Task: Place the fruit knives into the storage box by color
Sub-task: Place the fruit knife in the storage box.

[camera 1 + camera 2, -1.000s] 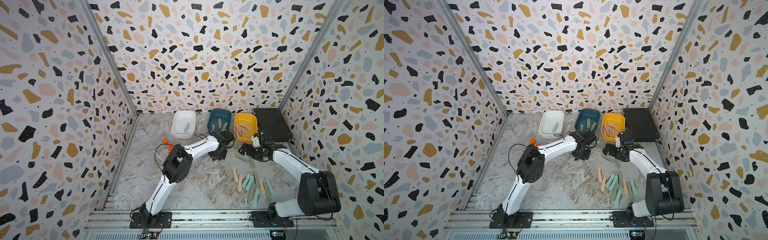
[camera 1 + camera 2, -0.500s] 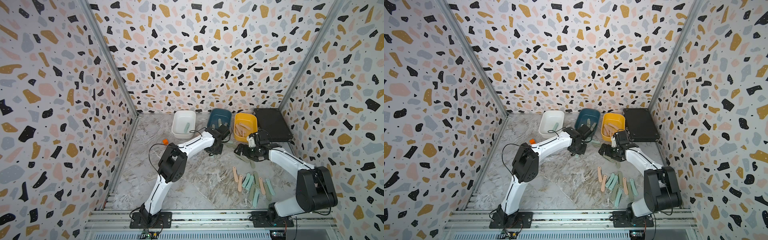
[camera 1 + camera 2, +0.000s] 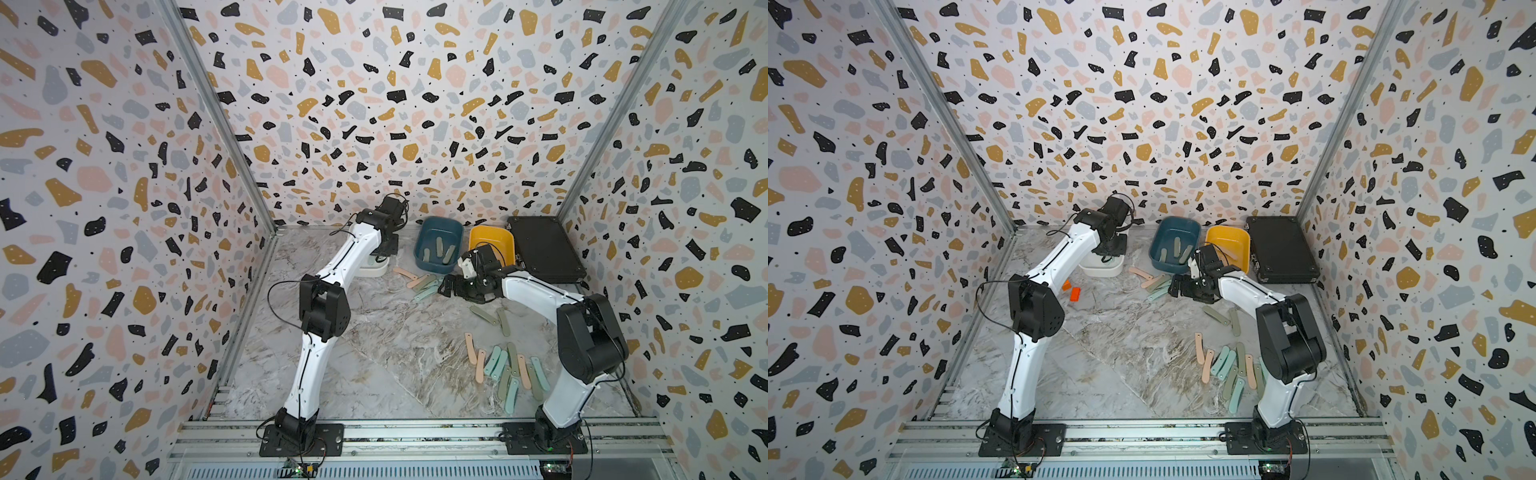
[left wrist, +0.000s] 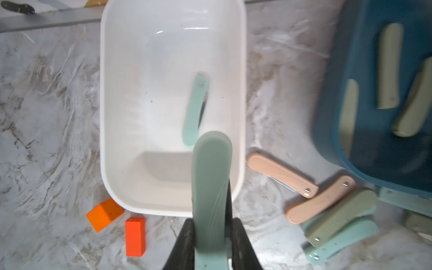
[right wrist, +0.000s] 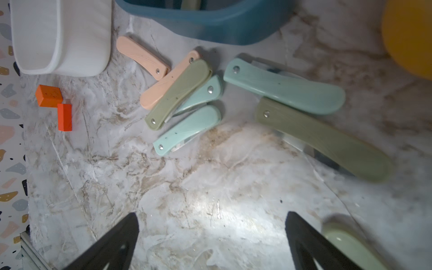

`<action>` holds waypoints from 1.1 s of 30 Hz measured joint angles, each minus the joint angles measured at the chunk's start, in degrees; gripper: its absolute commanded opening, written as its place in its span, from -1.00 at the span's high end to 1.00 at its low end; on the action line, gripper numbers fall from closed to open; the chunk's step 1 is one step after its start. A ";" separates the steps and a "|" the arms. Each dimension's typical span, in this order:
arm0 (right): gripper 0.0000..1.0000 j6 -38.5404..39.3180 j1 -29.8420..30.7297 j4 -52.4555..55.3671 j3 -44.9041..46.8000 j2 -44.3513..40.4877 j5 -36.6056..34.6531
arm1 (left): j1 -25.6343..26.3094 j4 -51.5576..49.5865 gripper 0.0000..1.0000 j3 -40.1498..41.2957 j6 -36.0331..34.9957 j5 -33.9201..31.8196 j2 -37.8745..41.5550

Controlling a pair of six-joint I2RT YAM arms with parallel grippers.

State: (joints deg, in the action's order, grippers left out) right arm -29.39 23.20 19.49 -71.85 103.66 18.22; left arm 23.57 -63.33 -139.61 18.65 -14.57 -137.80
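Nearest the rail, well in front of the teal-blue tub (image 3: 442, 227), lies a loose pile of fruit knives (image 3: 505, 368). I count about ten, three peach-pink and the rest sage green or mint-blue, though they overlap too much to be sure. Between that pile and the teal-blue tub lie two sage green knives (image 3: 484, 314), side by side. Just in front of the tub the right gripper (image 5: 211, 216) hovers low over bare table, jaws spread wide and empty. It faces a cluster of seven knives (image 5: 177, 93): two peach-pink, two sage green and three mint-blue, several overlapping. Its next pick probably calls for choosing one that lies clear of its neighbours. The teal-blue tub holds three sage green knives. Beside it, on the left arm's side, stands the white tub (image 4: 131, 81) with one mint-blue knife (image 4: 195, 109) inside. Above its near end the left gripper (image 4: 211, 224) is clenched on another mint-blue knife, the held knife (image 4: 211, 175), whose free end reaches over the interior. The step in hand looks like this drop. It calls for parting the jaws, perhaps after reaching slightly further in so the knife clears the rim. Two orange blocks (image 4: 105, 214) lie on the side of the white tub away from the teal-blue tub. On the teal-blue tub's other side are one yellow tub (image 3: 492, 239), its contents hidden, and one black case (image 3: 544, 249).
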 measured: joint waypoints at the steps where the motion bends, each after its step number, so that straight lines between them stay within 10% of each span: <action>1: -0.99 0.07 0.11 0.00 -0.96 0.74 0.00 | -0.81 -0.31 0.62 -2.19 -0.42 -0.15 -2.14; 12: -0.99 1.46 1.42 0.70 -4.61 2.54 -0.02 | -5.44 4.42 0.53 -6.99 -6.10 -2.51 -14.10; 22: -0.69 4.85 1.68 0.09 -8.28 7.21 0.63 | -5.42 9.53 -0.22 -6.56 -6.47 -0.61 -13.92; 33: -0.11 10.64 1.84 -1.66 -13.22 16.57 0.92 | -1.36 9.20 -0.61 19.30 0.90 10.51 12.44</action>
State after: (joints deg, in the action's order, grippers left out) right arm -18.74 25.04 17.82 -85.08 120.22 19.14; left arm 22.22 -54.13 -120.31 19.55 -4.05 -125.36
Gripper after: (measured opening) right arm 0.575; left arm 0.793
